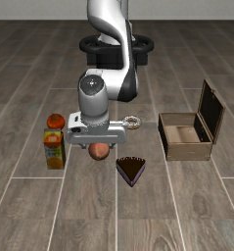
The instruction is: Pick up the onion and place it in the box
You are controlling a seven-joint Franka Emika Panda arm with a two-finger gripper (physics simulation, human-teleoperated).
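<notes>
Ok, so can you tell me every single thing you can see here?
onion: one, reddish brown, middle of the floor, partly hidden under the jaws
box: one, brown, lid up, at the exterior view's right
carton: one, orange with green, upright, at the exterior view's left of the onion
round thing: one, red-orange, just behind the carton; what it is, I cannot tell
wedge: one, dark brown, like a cake slice, in front of the onion towards the box
floor: grey-brown wood planks, under everything
robot arm: one, white and grey, on a black base at the back
jaws: one set, grey, at the arm's end, right above the onion
</notes>
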